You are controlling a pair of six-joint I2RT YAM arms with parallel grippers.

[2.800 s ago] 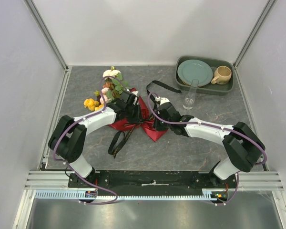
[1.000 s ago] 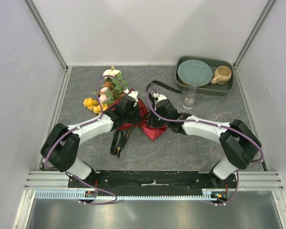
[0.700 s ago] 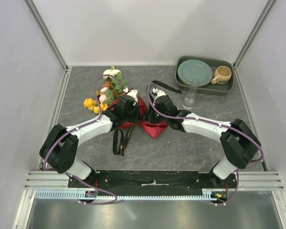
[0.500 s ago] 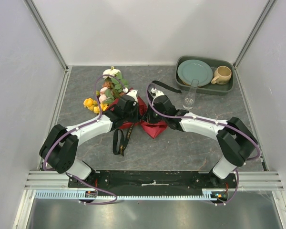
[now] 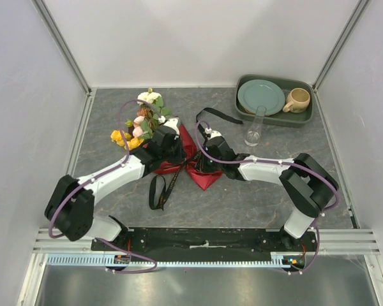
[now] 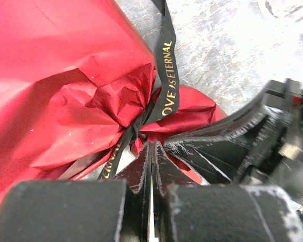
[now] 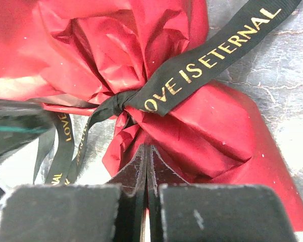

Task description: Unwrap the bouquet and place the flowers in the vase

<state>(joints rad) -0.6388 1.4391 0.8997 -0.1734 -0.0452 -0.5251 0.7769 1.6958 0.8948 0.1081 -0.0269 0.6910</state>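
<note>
- Top view: both arms reach inward and low over the desk (image 5: 262,191). The left fingers (image 5: 173,152) and right fingers (image 5: 203,160) point at each other across the waist of the bouquet (image 5: 186,141).
- The flowers (image 5: 143,121) lie beyond and left of the left fingers. The vase (image 5: 255,129) stands upright, beyond and right of the right fingers and well apart from them. A ribbon (image 5: 158,190) tail trails toward the near edge.
- Left wrist view: this view shows the left fingers (image 6: 151,164) pressed together with nothing visible between them. Their tips sit just short of the ribbon knot. The right fingers (image 6: 192,148) come in from the right, close alongside.
- Right wrist view: the right fingers (image 7: 145,164) are also together, with their tips against the red paper just below the knot. The ribbon's gold lettering runs up and right from there.
- Compared with a second ago, the left elbow sits nearer the desk's near edge and that arm is stretched further forward. The bouquet has barely shifted.
</note>
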